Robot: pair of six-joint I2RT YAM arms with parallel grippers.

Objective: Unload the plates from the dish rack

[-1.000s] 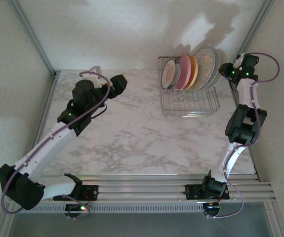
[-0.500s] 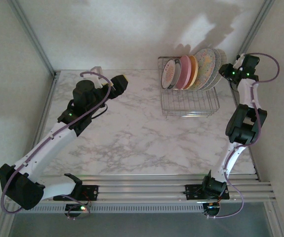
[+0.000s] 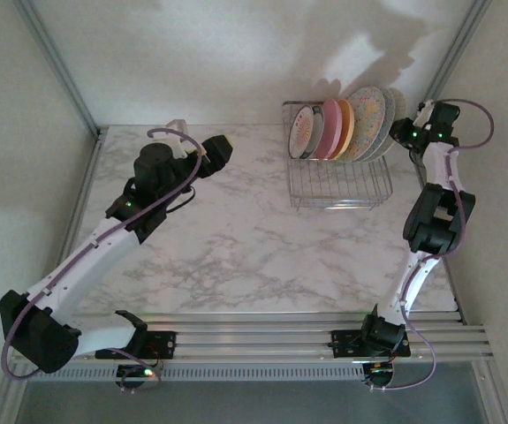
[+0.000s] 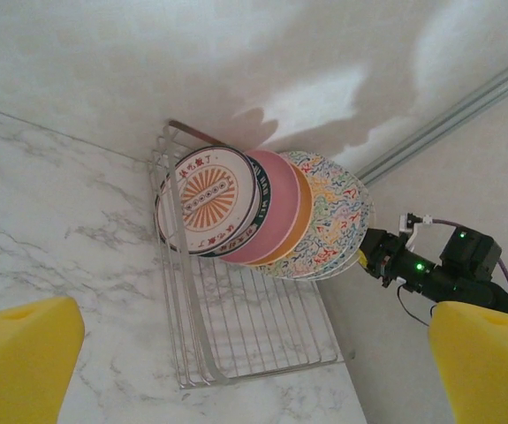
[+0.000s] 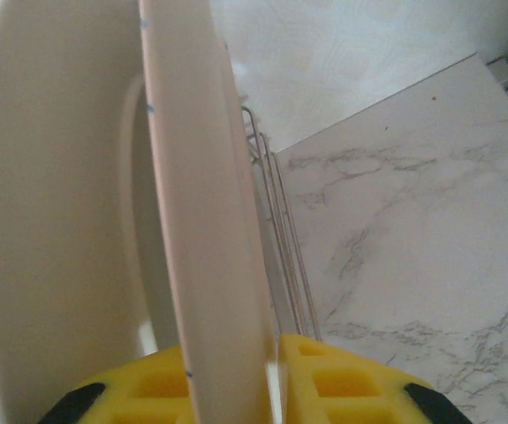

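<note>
The dish rack (image 3: 337, 184) stands at the table's back right with the plates on edge in it: a white patterned plate (image 3: 302, 131), a pink plate (image 3: 331, 128), an orange plate (image 3: 345, 128) and speckled plates (image 3: 368, 119). My right gripper (image 3: 401, 131) is at the rightmost speckled plate's rim. In the right wrist view its yellow pads (image 5: 342, 380) sit close against both faces of that plate's rim (image 5: 202, 221). My left gripper (image 3: 221, 144) hovers open over the table's left, facing the rack (image 4: 254, 327).
Marble table (image 3: 236, 238) lies between the arms. A back wall rises close behind the rack, and a right-hand wall (image 4: 386, 353) runs beside it. A second plate's back (image 5: 50, 221) stands just left of the gripped one. Rack wires (image 5: 276, 230) pass right of the gripped plate.
My right gripper's jaws have narrowed onto the speckled plate's rim. The left arm has shifted slightly; its jaws stay wide.
</note>
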